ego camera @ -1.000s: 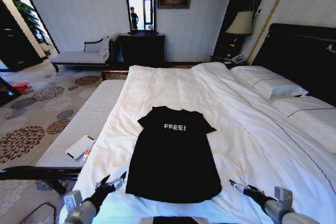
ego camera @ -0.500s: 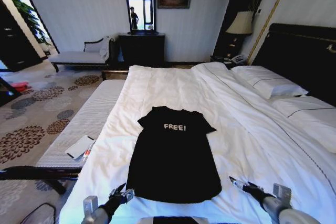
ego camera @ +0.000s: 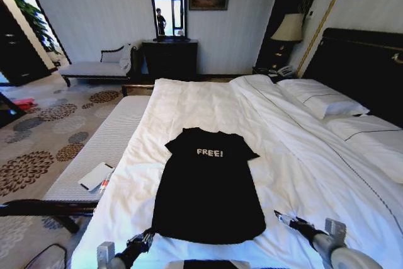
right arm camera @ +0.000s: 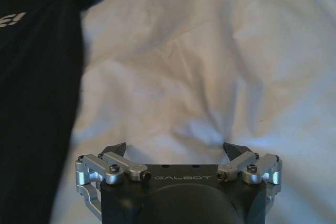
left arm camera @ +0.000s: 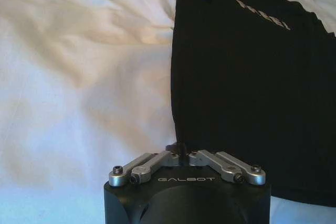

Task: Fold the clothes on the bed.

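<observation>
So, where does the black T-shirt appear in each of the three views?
Head view: black T-shirt lies flat mid-bed, between the grippers.
Left wrist view: it covers the picture's right half.
Right wrist view: along the left edge.
Shared landmark: its white lettering.

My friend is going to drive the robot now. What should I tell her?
Left gripper: shut, at the near left corner of the black T-shirt's hem; whether it pinches fabric can't be told.
Right gripper: open, over bare duvet just beside the shirt's near right corner, holding nothing.
The T-shirt lies flat, "FREE!" side up, in the middle of the bed.
Done: arms placed at the hem.
Left: every fold.
</observation>
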